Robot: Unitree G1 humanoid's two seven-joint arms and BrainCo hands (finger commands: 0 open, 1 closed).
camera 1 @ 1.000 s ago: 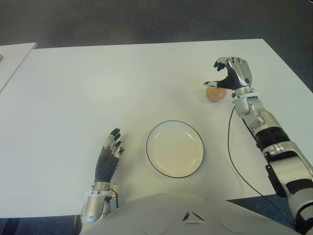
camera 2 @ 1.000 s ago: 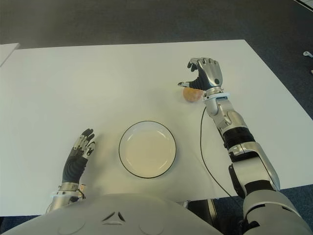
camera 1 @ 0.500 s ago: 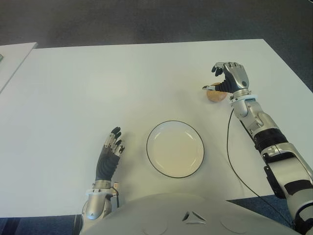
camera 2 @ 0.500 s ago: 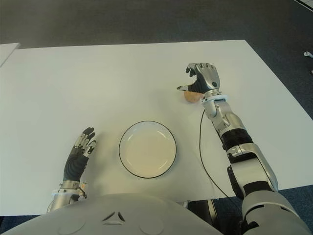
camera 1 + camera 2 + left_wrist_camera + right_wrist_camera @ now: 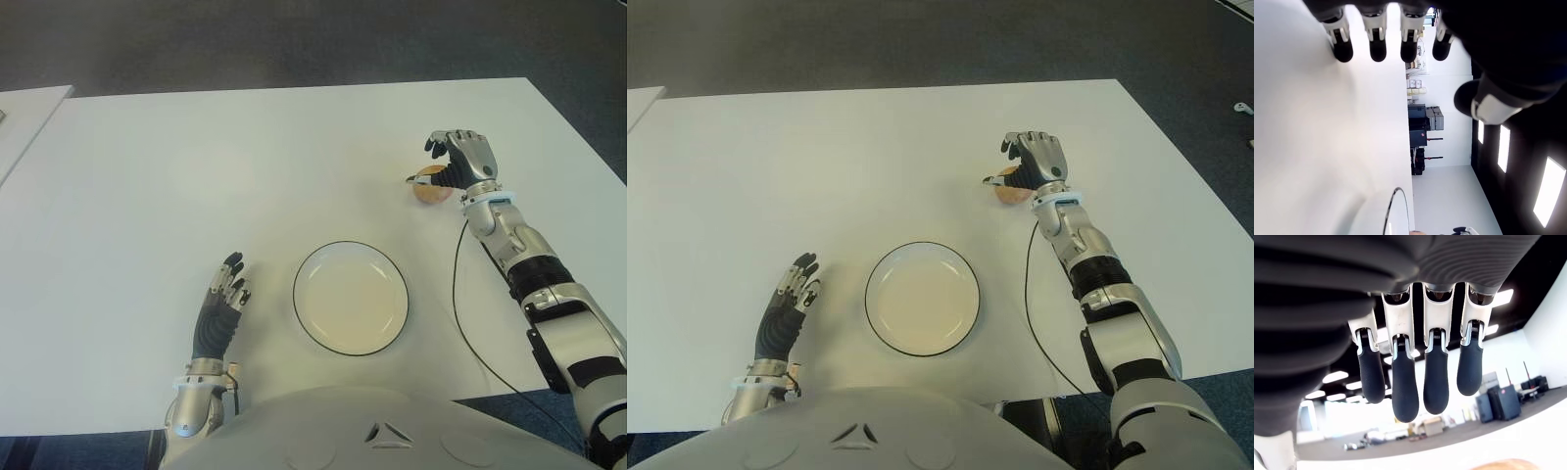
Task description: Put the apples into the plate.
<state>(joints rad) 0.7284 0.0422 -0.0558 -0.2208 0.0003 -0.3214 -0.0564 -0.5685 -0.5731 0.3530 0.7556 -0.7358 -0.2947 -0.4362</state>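
Note:
One yellow-red apple (image 5: 432,189) lies on the white table (image 5: 196,166), to the right of and beyond the plate. My right hand (image 5: 441,166) is over it, fingers half curled beyond it and thumb reaching over it. In the right wrist view the fingers (image 5: 1403,387) hang bent above a sliver of the apple (image 5: 1503,464). The white plate (image 5: 351,298) with a dark rim sits empty near the front edge. My left hand (image 5: 220,308) shows left of the plate, fingers straight and holding nothing.
A black cable (image 5: 465,323) runs along my right forearm and over the table's front right part. A second white table's corner (image 5: 29,108) shows at the far left. Dark floor lies beyond the far edge.
My right hand has come down a little toward the apple and its fingers have stayed half curled, not closed around it. The apple, the plate and my left hand stay where they were.

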